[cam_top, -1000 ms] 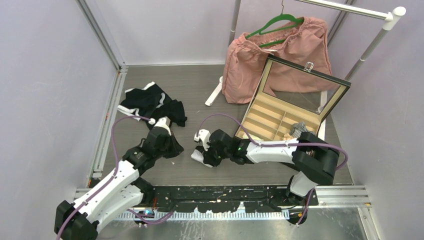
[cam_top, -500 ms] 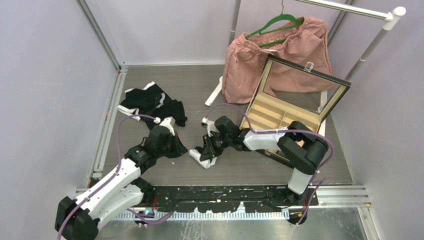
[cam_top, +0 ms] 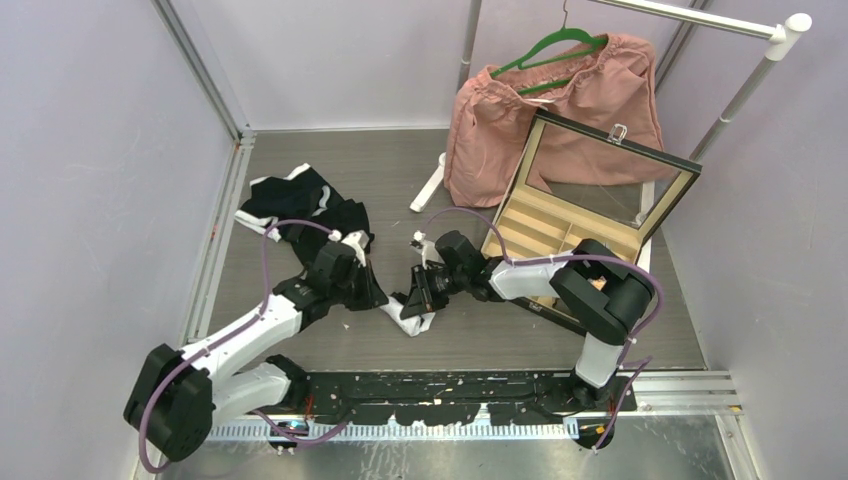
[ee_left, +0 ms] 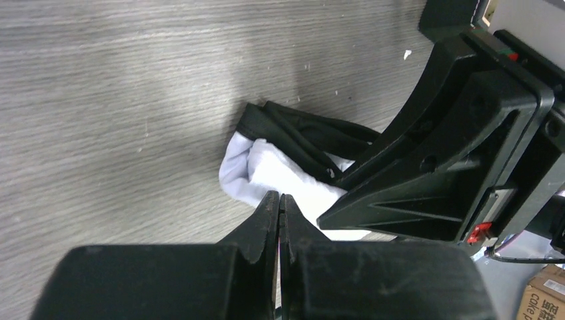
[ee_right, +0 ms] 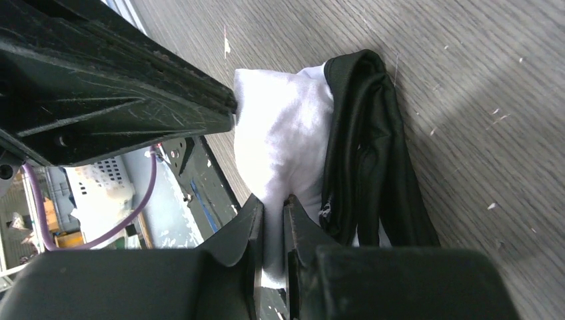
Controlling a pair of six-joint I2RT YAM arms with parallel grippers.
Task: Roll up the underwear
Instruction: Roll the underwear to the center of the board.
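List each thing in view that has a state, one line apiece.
white underwear, bunched into a loose roll between both grippers
left gripper, shut, tips at the white cloth
right gripper, shut on the white underwear
black underwear, unrolled, lying in a loose heap
case, lid open
pink garment, hanging on its green hanger
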